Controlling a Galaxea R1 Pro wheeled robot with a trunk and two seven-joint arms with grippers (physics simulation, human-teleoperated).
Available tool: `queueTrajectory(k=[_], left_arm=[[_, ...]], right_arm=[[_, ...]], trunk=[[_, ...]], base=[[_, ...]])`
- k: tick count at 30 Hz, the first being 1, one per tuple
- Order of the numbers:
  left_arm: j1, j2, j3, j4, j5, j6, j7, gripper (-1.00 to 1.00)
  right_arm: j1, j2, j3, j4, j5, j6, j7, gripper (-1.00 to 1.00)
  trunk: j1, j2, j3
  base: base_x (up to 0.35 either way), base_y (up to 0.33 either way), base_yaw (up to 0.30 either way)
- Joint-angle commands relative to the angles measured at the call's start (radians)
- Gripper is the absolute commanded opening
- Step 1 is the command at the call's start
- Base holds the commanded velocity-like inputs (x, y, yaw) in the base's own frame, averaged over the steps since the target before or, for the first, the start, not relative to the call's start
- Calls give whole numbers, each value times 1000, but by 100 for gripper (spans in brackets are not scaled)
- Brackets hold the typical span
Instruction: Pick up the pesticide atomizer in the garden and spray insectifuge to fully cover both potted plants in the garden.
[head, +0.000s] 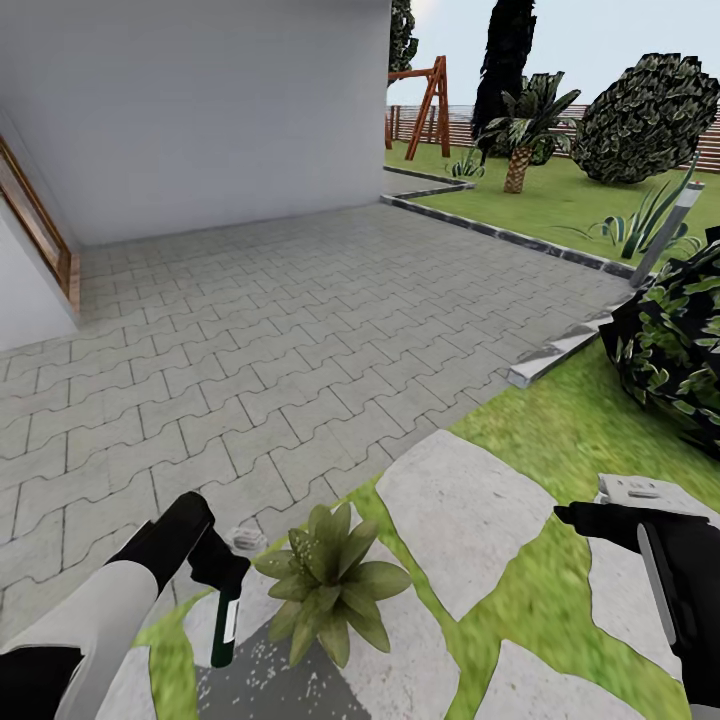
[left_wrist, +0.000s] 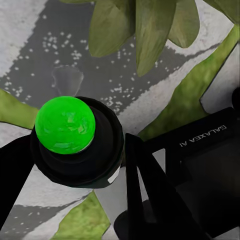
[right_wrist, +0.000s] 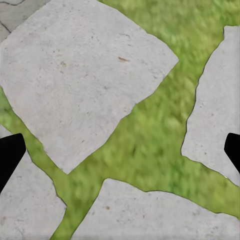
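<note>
Pesticide atomizer (head: 226, 625): slim dark green-black bottle w/ white label strip down its side, hanging roughly upright from the left tool (head: 222, 572), low over the ground just beside a potted plant (head: 333, 583); left wrist view looks down on its round cap (left_wrist: 65, 125), bright glossy green, set in a black rounded collar, dark tool fingers (left_wrist: 145, 185) pressed against the bottle on either side, so left tool is clamped on it. Plant is a rosette of broad pointed leaves, matte green w/ paler edges; its pot is hidden under the leaves. Beneath plant and bottle a dark grey patch (head: 270, 680) on the stone, flecked w/ white specks. Stepping stones (head: 470, 525): irregular pale slabs, rough speckled surface, w/ strips of grass between. Right tool (head: 590, 518) black, held over stones and lawn; in right wrist view its two tips sit at opposite edges, well apart, nothing between. Beyond: grey interlocking paving (head: 300, 330), white wall, palm (head: 520, 135), dark leafy shrubs, a grey bollard (head: 668, 232), wooden swing frame (head: 432, 95).
</note>
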Motion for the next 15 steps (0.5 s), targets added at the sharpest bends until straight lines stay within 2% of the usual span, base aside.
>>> queueTrajectory(k=[1, 5, 15], left_arm=[[0, 2, -6, -1, -7, 3, -22, -100], [-5, 8, -4, -2, -10, 2, -37, -100], [-69, 18, -4, -1, -18, 6, -39, -100]], right_arm=[[-1, 0, -1, -1, 10, 4, 10, 100], [-1, 0, -1, -1, 10, 4, 10, 100], [-1, 0, -1, -1, 10, 4, 10, 100]], trunk=[[0, 0, -1], [0, 0, -1], [0, 0, -1]], base=[[0, 0, 0], [0, 0, 0], [0, 0, 0]])
